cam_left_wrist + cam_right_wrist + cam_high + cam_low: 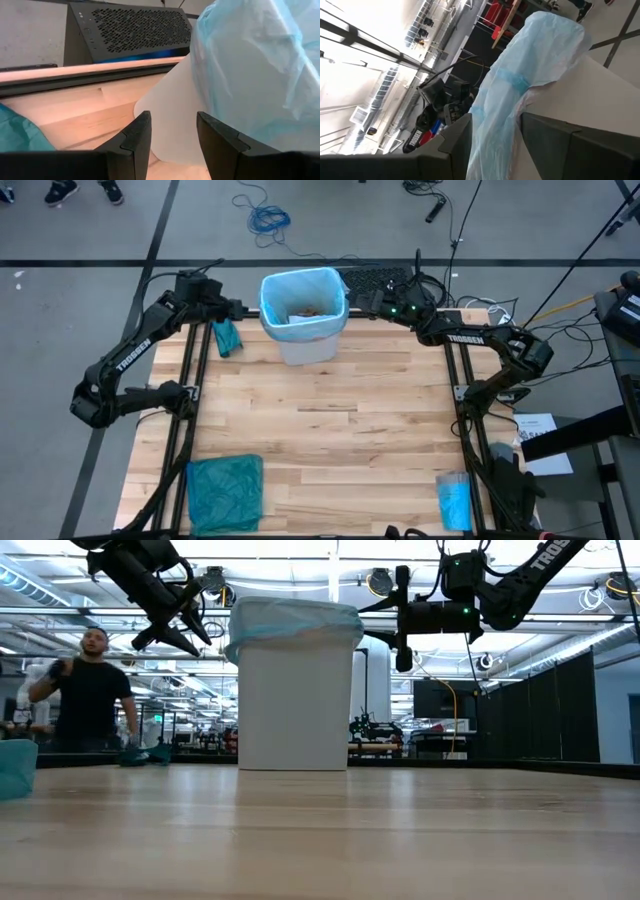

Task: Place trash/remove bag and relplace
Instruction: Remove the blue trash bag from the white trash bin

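The left claw (238,309), its fingers parted and empty, was held just beside the white plastic bin (312,345) at the far middle of the wooden bench (330,430). The thin, crinkly sky-blue liner (275,285) was folded over the rim. Brown paper scraps (306,311) inside were seen only from above. The right claw (360,301) was placed at the opposite rim; in its wrist view the liner's fold (505,95) lay between parted fingers, though actual pinching could not be made out.

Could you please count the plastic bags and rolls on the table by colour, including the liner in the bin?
Light blue liner in the white bin: 1
Teal-green bags: 2
Bright blue roll: 1
Total: 4
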Robot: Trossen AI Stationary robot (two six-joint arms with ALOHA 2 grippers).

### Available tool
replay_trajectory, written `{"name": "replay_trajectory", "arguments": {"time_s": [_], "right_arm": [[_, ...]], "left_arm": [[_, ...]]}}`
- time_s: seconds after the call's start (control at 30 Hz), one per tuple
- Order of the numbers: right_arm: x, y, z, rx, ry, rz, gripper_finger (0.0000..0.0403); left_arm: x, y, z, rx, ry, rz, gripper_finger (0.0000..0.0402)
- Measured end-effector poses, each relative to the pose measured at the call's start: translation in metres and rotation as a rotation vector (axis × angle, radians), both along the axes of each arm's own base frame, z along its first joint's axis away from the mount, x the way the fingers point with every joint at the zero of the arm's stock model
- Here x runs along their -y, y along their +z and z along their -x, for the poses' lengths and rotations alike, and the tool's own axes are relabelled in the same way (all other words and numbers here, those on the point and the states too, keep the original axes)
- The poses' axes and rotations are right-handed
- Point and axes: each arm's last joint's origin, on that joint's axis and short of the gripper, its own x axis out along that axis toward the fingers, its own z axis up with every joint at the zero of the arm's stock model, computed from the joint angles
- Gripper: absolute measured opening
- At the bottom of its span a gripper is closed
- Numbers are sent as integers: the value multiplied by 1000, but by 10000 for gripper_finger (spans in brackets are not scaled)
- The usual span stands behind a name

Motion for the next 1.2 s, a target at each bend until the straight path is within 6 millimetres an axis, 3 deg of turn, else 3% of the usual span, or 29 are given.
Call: {"name": "replay_trajectory", "arguments": {"time_s": [0.1, 0.33, 0.53, 0.7, 0.8, 0.97, 1.2], "right_arm": [[0, 0, 0, -1, 0, 4, 160], [0, 0, 0, 1, 0, 5, 160], [0, 1, 0, 11, 1, -5, 160], [0, 1, 0, 12, 2, -8, 160], [0, 1, 0, 15, 3, -13, 160], [0, 1, 0, 15, 3, -15, 160], [0, 1, 0, 15, 2, -15, 160]], "left_arm": [[-2, -8, -2, 39, -32, 62, 153], [-8, -52, -2, 201, -36, 198, 153], [-14, -65, 0, 457, -60, 221, 153], [-14, -81, 14, 539, -10, 291, 153], [-12, -82, 17, 565, -26, 288, 153], [-6, -65, 19, 614, -107, 178, 153], [-5, -66, 19, 608, -103, 199, 153]]}}
